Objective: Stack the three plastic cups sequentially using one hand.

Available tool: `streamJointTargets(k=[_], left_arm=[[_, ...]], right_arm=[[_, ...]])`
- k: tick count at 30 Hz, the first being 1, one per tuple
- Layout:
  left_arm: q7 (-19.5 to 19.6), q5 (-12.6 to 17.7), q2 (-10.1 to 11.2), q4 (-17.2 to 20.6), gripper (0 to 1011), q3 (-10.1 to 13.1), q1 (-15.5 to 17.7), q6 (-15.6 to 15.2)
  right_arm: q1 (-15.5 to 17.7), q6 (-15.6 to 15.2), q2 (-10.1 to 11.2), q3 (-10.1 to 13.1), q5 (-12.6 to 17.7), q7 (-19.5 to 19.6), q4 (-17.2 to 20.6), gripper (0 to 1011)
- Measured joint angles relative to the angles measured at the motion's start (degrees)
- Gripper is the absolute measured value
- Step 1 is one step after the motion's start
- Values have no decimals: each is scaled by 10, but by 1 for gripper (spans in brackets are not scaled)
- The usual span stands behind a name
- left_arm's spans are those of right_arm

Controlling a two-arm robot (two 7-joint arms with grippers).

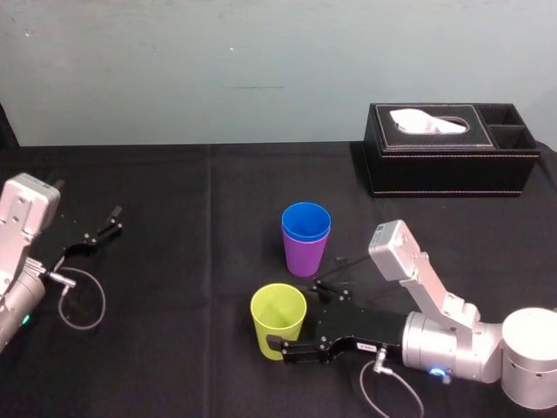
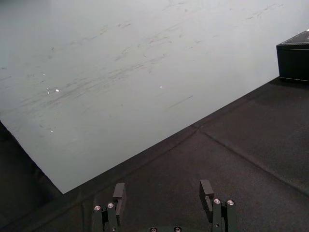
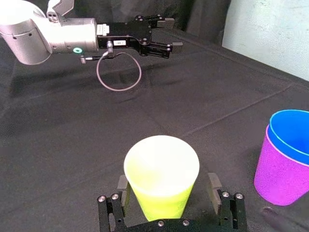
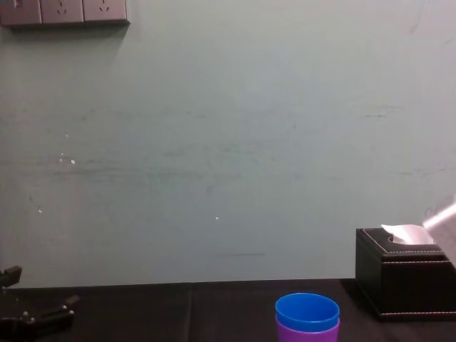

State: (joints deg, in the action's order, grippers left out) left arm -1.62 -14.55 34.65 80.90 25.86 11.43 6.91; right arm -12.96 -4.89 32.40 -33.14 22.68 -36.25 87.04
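The step in hand, as I judge it, is the grasp on the yellow-green cup, the last one loose. The blue cup already sits nested in the purple cup at the centre of the head view, just above and to the right of the yellow-green one, near it but apart. The right gripper reaches in from the lower right of that frame, low over the black table, its fingers open, one on each side of the cup. In the right wrist view the cup stands upright between them at lower centre. A sliver of gap shows on both sides, so neither finger seems to touch the wall yet.

To do it well, close gently and evenly, since a thin tapered cup will likely flex or slip out under a hard pinch. Lift straight until the base is above the blue rim, carry it up and right in the head view, and centre it over the blue mouth. Lower it upright and let go only once it is seated, as a tilted entry could tip the pair.

The left gripper lies parked at the left edge of the head view, fingers open, holding nothing
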Motion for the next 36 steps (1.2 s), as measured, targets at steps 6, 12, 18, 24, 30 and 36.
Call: streamJointTargets(k=[6,12,18,24,30,36], left_arm=[[0,0,0,0,1000,0,0,0],[0,0,0,0,1000,0,0,0],[0,0,0,0,1000,0,0,0],[0,0,0,0,1000,0,0,0],[0,0,0,0,1000,0,0,0],[0,0,0,0,1000,0,0,0]], right_arm=[[-3,-2,-8,-5,-4,4,-4,1003],[-4,0,-12,-8,-6,5,-5,1003],[-4,0,-11,-8,-6,5,-5,1003],[-4,0,-11,-7,-6,5,-5,907],[-4,0,-10,-7,-6,5,-5,765],[-3,0,-10,-7,-6,4,-4,736]])
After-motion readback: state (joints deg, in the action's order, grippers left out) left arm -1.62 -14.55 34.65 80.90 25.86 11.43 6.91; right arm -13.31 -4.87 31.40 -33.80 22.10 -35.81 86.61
